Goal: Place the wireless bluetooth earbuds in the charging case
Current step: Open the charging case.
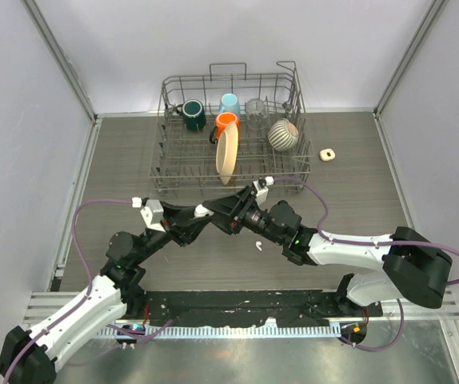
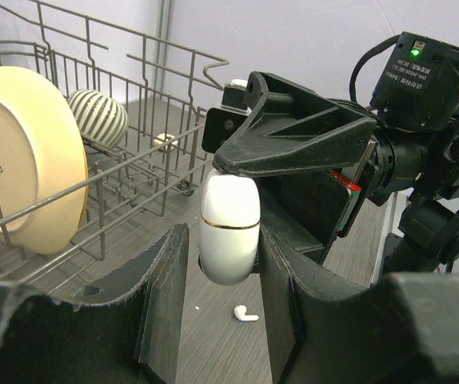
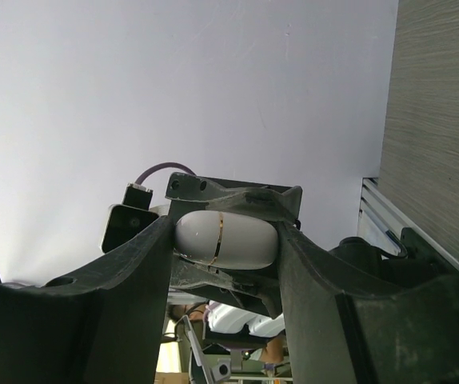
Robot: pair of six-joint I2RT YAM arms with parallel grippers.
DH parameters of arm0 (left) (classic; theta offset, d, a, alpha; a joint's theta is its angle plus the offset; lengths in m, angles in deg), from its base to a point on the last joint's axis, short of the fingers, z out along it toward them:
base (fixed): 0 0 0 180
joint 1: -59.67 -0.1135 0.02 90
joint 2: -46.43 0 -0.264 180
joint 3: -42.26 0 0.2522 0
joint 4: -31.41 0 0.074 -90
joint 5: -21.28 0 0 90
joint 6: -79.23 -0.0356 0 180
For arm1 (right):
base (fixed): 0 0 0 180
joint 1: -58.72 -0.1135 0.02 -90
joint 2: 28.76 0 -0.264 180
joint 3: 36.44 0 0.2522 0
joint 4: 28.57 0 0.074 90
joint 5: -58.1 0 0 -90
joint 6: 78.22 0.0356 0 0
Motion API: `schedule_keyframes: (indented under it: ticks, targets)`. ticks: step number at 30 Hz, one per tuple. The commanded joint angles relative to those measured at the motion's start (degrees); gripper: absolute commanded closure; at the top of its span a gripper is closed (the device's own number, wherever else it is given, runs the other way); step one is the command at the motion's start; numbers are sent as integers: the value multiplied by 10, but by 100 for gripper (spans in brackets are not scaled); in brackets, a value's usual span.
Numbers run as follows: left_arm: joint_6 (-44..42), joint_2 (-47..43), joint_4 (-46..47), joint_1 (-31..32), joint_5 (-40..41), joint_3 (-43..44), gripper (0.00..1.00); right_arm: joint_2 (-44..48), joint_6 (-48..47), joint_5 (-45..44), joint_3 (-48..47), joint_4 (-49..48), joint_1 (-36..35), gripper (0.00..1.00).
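A grey wood-grain table [image 1: 357,184] carries a wire dish rack [image 1: 173,172] at the back, and both arms meet in mid-air just in front of it. The right gripper [image 3: 225,240] is clamped on the case [image 2: 229,216], one finger pressing each rounded end. The left gripper [image 2: 223,240] straddles the same case with its jaws apart; a sliver of gap shows on one side, so it does not look clamped. The case is closed and held above the table. In the left wrist view its long axis stands upright and its thin gold seam runs level across the middle; which half is the lid cannot be told. It looks light, rigid, glossy and rounded, so probably slippery, and is best held across its broad faces with the lid half left free. One earbud [image 2: 245,314] lies on the table below it, stem pointing sideways. It is tiny, hard and likely to skid, so pinch its body squarely.
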Motion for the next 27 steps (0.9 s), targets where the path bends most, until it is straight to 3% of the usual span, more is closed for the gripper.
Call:
schedule_keyframes:
  ticks: [1, 27]
  targets:
    - [8, 7, 33, 0, -11, 21, 58, 4, -11, 14, -28, -24, -3, 86]
    - [15, 7, 77, 1, -8, 8, 67, -3, -6, 19, -29, -24, -4, 86]
